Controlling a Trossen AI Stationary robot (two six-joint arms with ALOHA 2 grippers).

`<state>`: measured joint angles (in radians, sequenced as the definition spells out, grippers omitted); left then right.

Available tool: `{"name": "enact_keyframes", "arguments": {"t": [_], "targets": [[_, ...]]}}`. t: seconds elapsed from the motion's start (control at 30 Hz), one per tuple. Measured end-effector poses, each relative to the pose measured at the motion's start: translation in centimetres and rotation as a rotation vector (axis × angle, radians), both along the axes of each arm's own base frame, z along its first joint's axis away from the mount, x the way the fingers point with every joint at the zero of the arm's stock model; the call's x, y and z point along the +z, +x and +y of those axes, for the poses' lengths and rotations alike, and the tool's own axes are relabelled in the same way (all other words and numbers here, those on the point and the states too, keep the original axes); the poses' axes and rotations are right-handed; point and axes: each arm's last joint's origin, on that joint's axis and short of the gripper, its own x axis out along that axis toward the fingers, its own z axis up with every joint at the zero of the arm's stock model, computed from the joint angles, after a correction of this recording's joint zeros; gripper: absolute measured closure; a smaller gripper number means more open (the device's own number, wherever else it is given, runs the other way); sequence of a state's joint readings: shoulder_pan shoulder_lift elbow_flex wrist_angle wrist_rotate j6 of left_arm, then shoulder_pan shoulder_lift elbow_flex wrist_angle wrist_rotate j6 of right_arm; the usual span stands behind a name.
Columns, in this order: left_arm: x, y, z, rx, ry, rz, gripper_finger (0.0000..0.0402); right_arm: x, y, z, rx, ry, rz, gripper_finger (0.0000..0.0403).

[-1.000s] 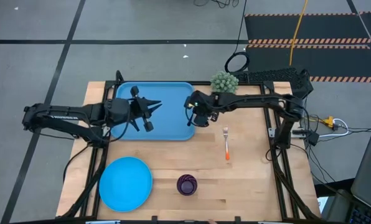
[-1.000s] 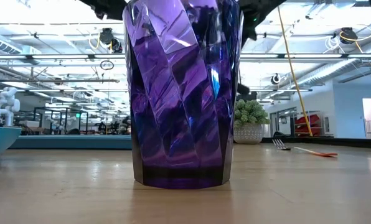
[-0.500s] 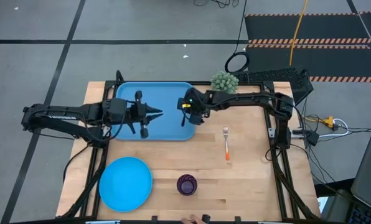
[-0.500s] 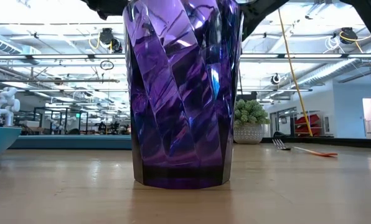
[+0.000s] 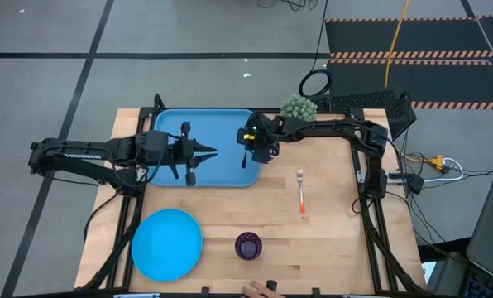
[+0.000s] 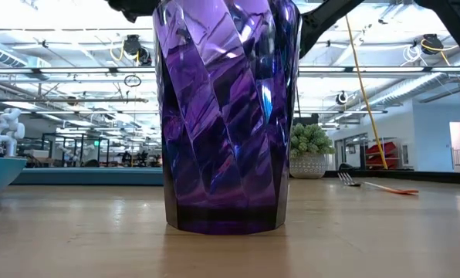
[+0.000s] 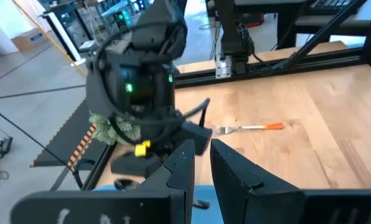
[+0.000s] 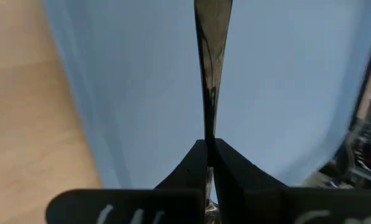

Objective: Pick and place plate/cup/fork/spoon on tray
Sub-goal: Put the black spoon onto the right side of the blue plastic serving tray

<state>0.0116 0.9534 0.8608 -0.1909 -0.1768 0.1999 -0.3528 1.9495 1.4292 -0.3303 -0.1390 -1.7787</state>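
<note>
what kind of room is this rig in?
Looks like a big open robotics lab or workshop: exposed ceiling beams and strip lights, a concrete floor with taped lines, hazard-striped mats, and more equipment racks behind the wooden table.

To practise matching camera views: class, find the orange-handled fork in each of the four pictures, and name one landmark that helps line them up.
High view: the fork lies on bare wood, right of the tray.
Low view: fork lies flat at right, behind the cup.
Left wrist view: fork lies on the wood beyond the right gripper.
Right wrist view: not in it.
Shared landmark: the potted plant, in all but the right wrist view.
</note>
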Motion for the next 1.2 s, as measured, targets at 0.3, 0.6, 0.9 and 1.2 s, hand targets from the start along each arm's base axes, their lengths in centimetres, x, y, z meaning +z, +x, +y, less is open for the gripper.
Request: {"name": "enact_keyframes", "arguments": {"t": [0.3,0.6,0.9,1.2], "targets": [[0.1,0.0,0.0,-0.022,-0.001,-0.008,0.0346,-0.5,0.4,0.2,0.018,0.014,-0.016,0.0403],[0.0,0.0,-0.1,-0.041,-0.002,-0.005,0.0346,-1.2,2.0,-0.3,0.025,0.008,-0.018,0.0403],[-0.2,0.0,0.0,-0.043,-0.005,0.016,0.0346,-0.5,4.9,-0.8,0.022,0.025,-0.003,0.0403],[-0.2,0.0,0.0,-0.041,-0.007,0.02,0.0346,0.0,7.4,-1.7,-0.003,0.05,0.017,0.0403]]}}
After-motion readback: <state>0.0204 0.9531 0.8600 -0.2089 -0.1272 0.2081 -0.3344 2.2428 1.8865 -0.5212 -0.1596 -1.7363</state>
